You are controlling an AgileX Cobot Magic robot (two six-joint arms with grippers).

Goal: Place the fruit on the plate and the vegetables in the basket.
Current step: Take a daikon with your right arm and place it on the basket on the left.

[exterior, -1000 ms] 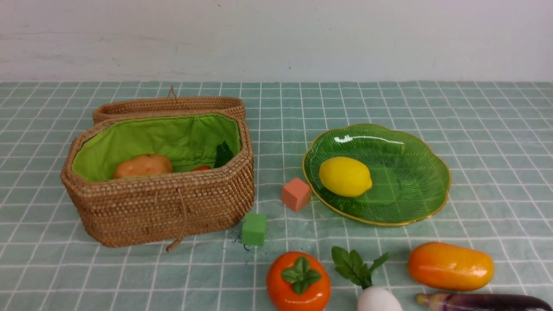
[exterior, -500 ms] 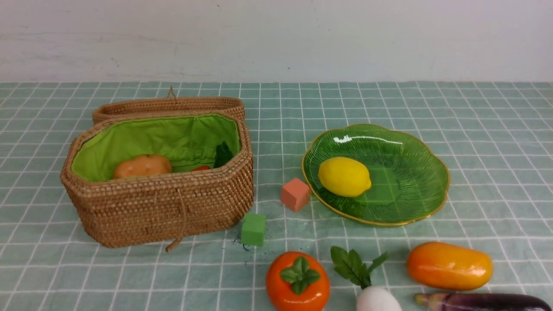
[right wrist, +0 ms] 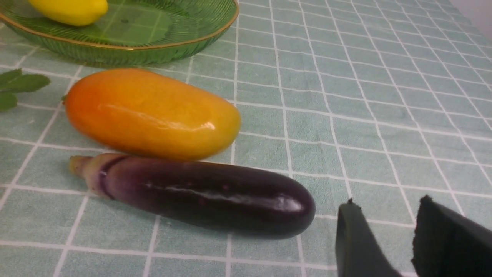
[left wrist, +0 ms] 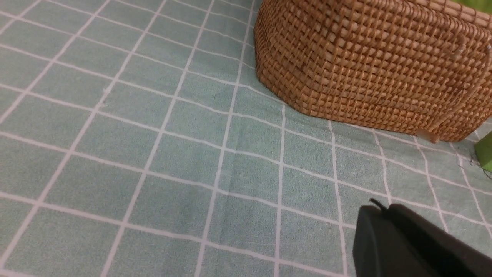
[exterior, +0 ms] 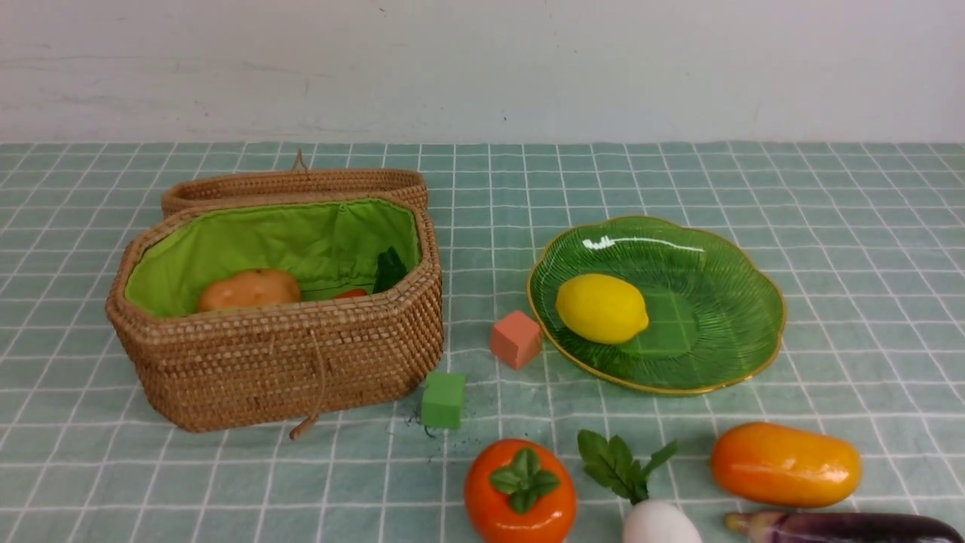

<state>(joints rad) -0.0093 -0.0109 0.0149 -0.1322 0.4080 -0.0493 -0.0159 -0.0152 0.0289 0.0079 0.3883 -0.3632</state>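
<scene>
Your right tool (right wrist: pixel 388 204) hangs low over the desk (right wrist: pixel 365 96), jaws partly apart and nothing between them. The eggplant (right wrist: pixel 200 200) lies just beside it, rounded end towards the fingers. The mango (right wrist: pixel 153 113) lies close against the eggplant's far side; I cannot tell whether the two touch. Past the mango sits the plate (right wrist: pixel 161 48), carrying only the lemon (right wrist: pixel 69 9).

Your left tool (left wrist: pixel 386 215) is pinched closed and empty, low over bare cloth near the front wall of the basket (left wrist: pixel 365 65). Inside the basket you have the potato (exterior: pixel 249 289) and a red sliver with a dark leaf that I take for the pepper (exterior: pixel 350 293). The persimmon (exterior: pixel 520 490) and the radish (exterior: pixel 660 524) wait on the desk at the near edge.

You look to be between picks, with the sorting about half done: mango and persimmon are owed to the plate, eggplant and radish to the basket.

The right tool is best placed for the mango or the eggplant. Either way, spread the jaws wider first, since the gap looks too slim for either body. Come down across the middle of the one you choose, because both are glossy and rounded. Keep clear of its neighbour as you close.
</scene>
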